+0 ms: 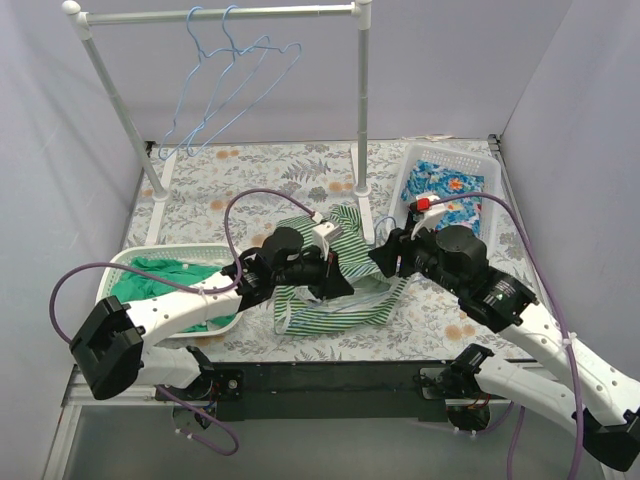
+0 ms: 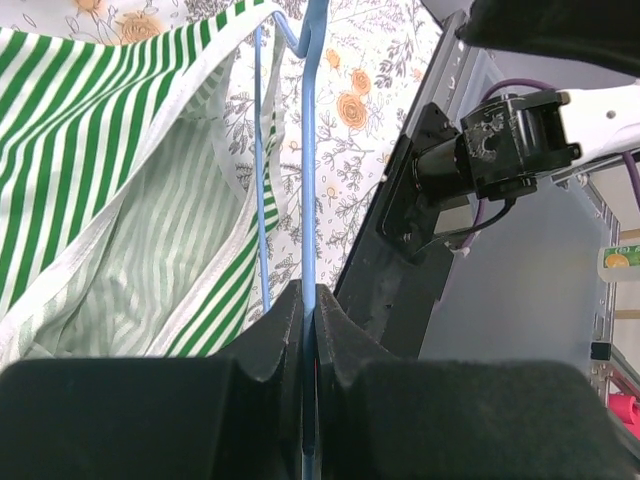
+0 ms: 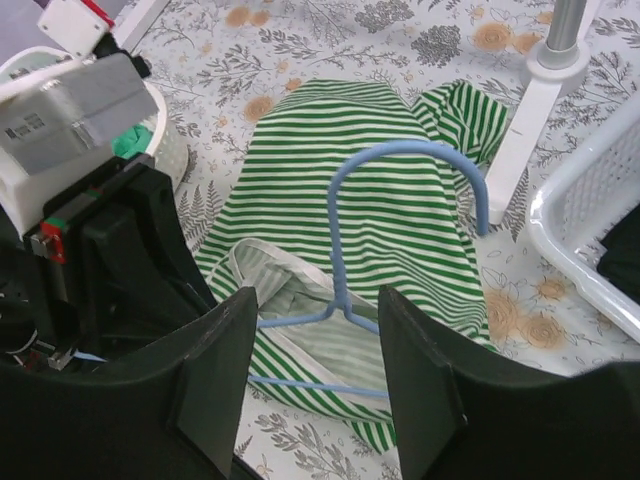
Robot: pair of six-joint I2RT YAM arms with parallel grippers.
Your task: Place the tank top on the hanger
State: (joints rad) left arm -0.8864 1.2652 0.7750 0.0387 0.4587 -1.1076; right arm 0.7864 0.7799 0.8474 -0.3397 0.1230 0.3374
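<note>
The tank top (image 1: pixel 345 300), green and white striped, lies crumpled on the table between my arms; it also shows in the left wrist view (image 2: pixel 90 150) and the right wrist view (image 3: pixel 380 200). The light-blue hanger (image 3: pixel 345 250) is held up over it, its hook (image 3: pixel 420 150) pointing toward the rack and its lower part at a white-edged opening. My left gripper (image 2: pixel 308 295) (image 1: pixel 338 283) is shut on the hanger's wire (image 2: pixel 308 150). My right gripper (image 3: pixel 318 300) (image 1: pixel 382 258) is open and empty, hovering just above the hanger's neck and the cloth.
A white basket (image 1: pixel 135 258) with plain green cloth stands at the left. A white basket (image 1: pixel 440 152) with blue flowered cloth (image 1: pixel 450 190) stands at the back right. The white rack (image 1: pixel 362 100) behind holds two more hangers (image 1: pixel 235 75); its post (image 3: pixel 545 90) stands close to the tank top.
</note>
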